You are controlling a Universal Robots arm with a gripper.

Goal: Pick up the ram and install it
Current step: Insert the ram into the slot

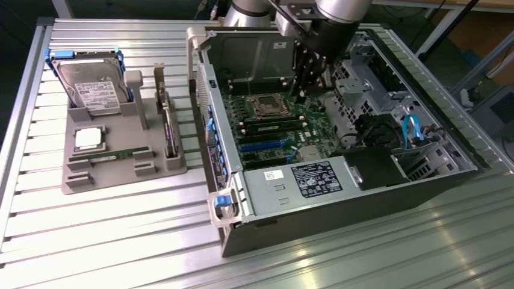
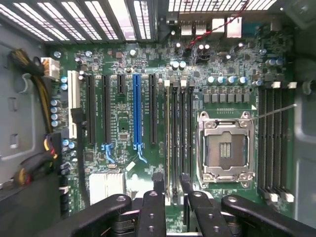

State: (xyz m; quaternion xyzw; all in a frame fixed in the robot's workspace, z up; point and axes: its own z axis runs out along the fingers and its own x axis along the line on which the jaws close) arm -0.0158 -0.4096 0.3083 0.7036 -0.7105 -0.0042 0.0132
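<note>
Gripper [image 2: 171, 180] released, fingers [image 2: 158, 183] spread either side of ram [image 2: 170, 143] standing in motherboard [image 2: 118, 123] slot beside processor socket [image 2: 225, 148]. Second ram stick [image 1: 117, 155] stands on edge in grey tray [image 1: 120, 180].

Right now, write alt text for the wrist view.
An open black pincer hangs over a green motherboard, its fingertips either side of a thin green ram stick standing in a memory slot. Beside that sit an empty silver processor socket and a long blue expansion slot.

Case [image 1: 321, 235] open above; drive cage [image 1: 353, 90] (cables [image 1: 411, 129]) flanks hand [image 2: 171, 180].
</note>
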